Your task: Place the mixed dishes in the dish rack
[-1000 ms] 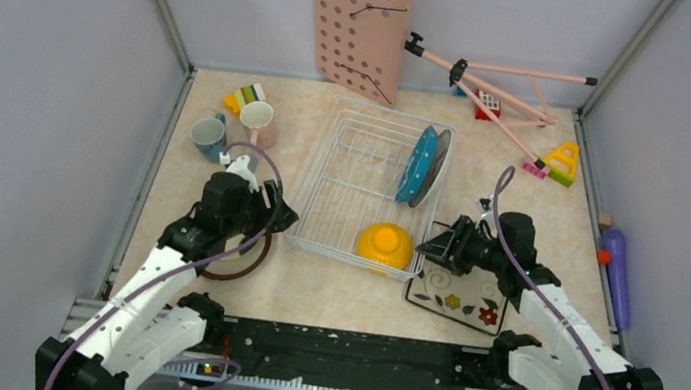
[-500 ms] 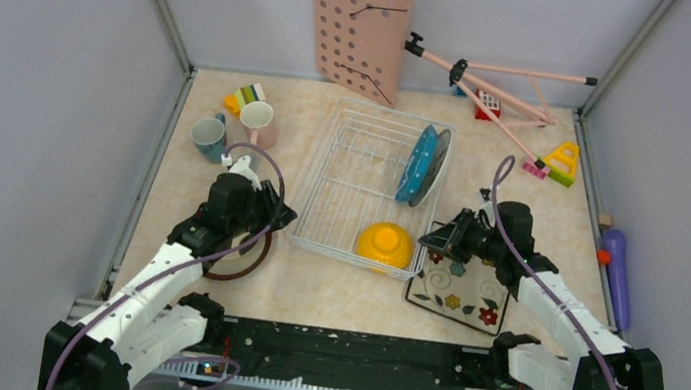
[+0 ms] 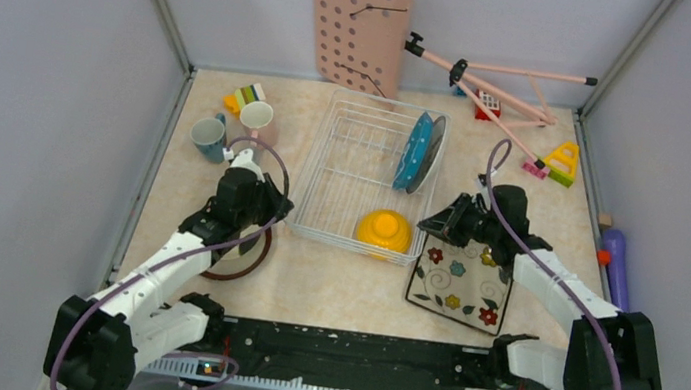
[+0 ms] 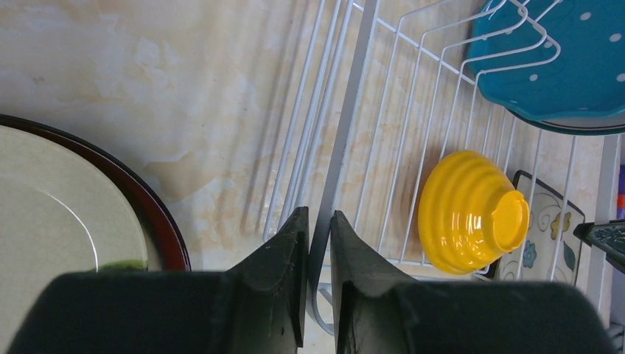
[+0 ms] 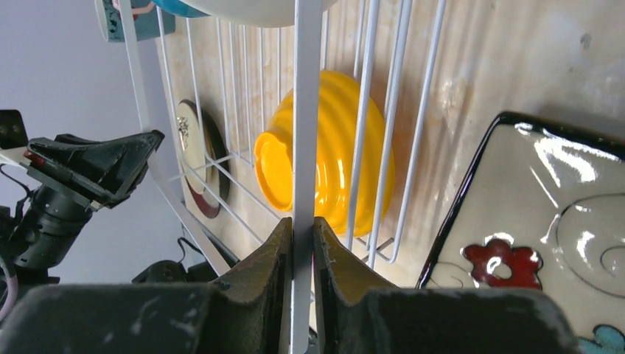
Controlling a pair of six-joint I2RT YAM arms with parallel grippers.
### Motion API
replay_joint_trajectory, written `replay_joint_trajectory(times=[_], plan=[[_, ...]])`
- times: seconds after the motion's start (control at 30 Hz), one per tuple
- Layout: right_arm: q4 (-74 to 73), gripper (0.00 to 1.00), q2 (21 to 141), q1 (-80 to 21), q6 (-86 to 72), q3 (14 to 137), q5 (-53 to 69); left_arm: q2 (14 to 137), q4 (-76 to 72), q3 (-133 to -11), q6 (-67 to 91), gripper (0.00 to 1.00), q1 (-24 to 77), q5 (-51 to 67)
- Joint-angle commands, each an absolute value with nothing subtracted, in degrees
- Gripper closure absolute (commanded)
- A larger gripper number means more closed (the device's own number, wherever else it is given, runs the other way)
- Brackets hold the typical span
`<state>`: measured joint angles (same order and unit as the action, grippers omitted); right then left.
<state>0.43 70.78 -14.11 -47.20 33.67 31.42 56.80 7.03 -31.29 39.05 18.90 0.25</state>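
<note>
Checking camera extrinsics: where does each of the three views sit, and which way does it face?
Top external: above and behind the arms, looking down at the table; both arms show, left gripper and right gripper on the white wire dish rack.
Left wrist: looks along its fingers, across the rack's rim, toward the yellow ribbed bowl.
Right wrist: looks along its fingers, pinching the opposite rim, back toward the left gripper.
Shared: all three show the bowl.

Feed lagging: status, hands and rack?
Both shut on dish rack rim: left hand, right hand. Inside: yellow bowl, teal dotted plate. Outside: square flowered plate.
</note>
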Motion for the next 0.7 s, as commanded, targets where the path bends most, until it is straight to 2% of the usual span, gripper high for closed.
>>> replay_joint_trajectory(times=[0.0,0.03,0.1,0.17,0.2,0.27,0.3,0.37,0.43,0.67], plan=[[5.6,0.81,72.5,-14.4,-45.7,38.3,27.7,58.6,4.1,-35.4,38.4,0.68,18.6,-2.4],[5.4,0.74,72.3,-14.4,-45.7,38.5,27.5,58.8,4.9,-36.1,38.0,0.59,18.6,-2.4],[3.9,0.52,71.4,-14.4,-45.5,38.9,26.4,58.8,6.2,-37.0,37.0,0.42,18.6,-2.9],[0.8,0.31,70.0,-14.4,-44.6,40.0,24.8,57.8,8.9,-38.5,35.3,0.31,18.6,-3.0],[-1.9,0.24,68.7,-14.4,-43.9,40.6,23.2,57.4,10.8,-39.8,34.5,0.26,18.6,-3.1],[-6.5,0.14,66.7,-14.4,-42.8,41.5,20.0,55.7,13.2,-41.1,33.2,0.19,18.7,-2.9],[-9.0,0.1,65.5,-14.3,-42.3,41.9,18.1,54.9,14.0,-41.4,32.7,0.12,18.7,-2.6],[-13.1,0.05,63.0,-14.3,-41.0,42.3,14.8,52.7,14.3,-41.4,31.8,0.04,18.9,-1.4],[-17.4,0.05,60.4,-14.1,-40.3,42.4,11.3,50.4,14.2,-41.3,30.7,0.02,20.2,-0.7],[-31.8,0.05,55.3,-12.8,-37.8,44.2,3.9,48.0,12.1,-42.9,23.3,0.04,35.3,-9.0]])
